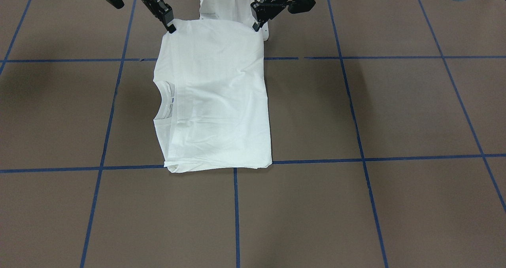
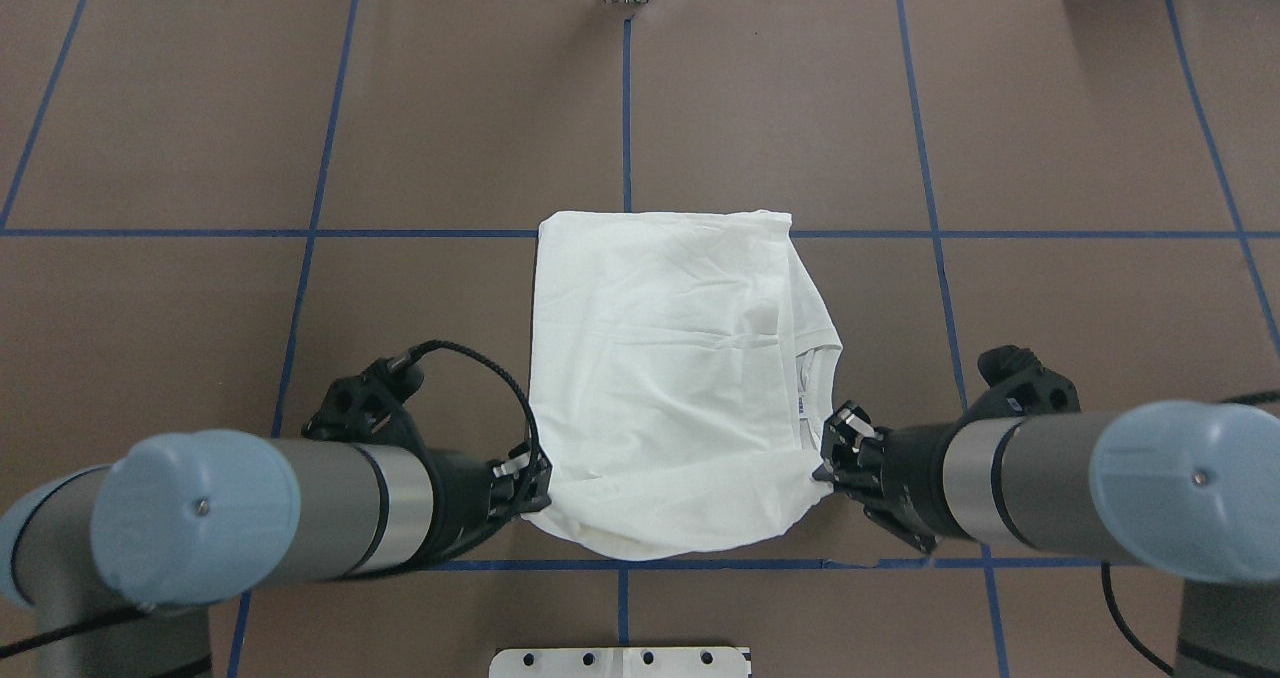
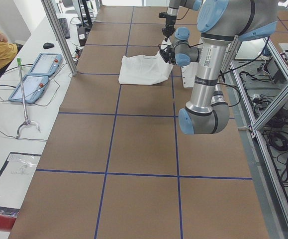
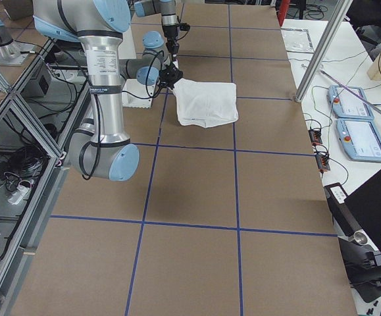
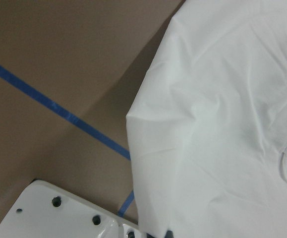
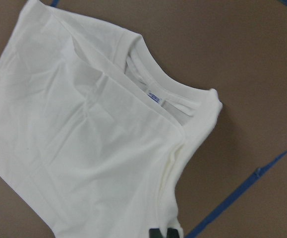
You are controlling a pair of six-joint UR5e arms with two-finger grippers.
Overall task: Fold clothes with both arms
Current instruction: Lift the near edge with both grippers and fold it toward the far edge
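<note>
While both claws grip it, the white fabric T-shirt (image 1: 213,102) lies folded into a rough rectangle on the brown paper-covered desk (image 1: 355,212), midway between the arms and close to the robot side. The black two-finger left claw (image 1: 257,26) is pinched closed on the shirt's near corner on the robot's left. The black two-finger right claw (image 1: 171,28) is pinched closed on the near corner on the robot's right. The overhead view agrees: the left claw (image 2: 538,493) and right claw (image 2: 822,473) are each clamped on fabric, and the near hem bulges in a curve between them. That near edge looks raised, with a shadow under it in the left wrist view. The far edge lies flat along a blue tape line (image 2: 300,233). The ribbed round collar (image 6: 168,89) faces the robot's right, partly covered by the top layer. A small white neck label (image 6: 154,96) with blue print sits inside it. The white metal base plate (image 2: 620,661) is just behind the hem, apart from it. The grey-and-silver left arm (image 2: 300,508) and right arm (image 2: 1040,478) reach in low from either side.
</note>
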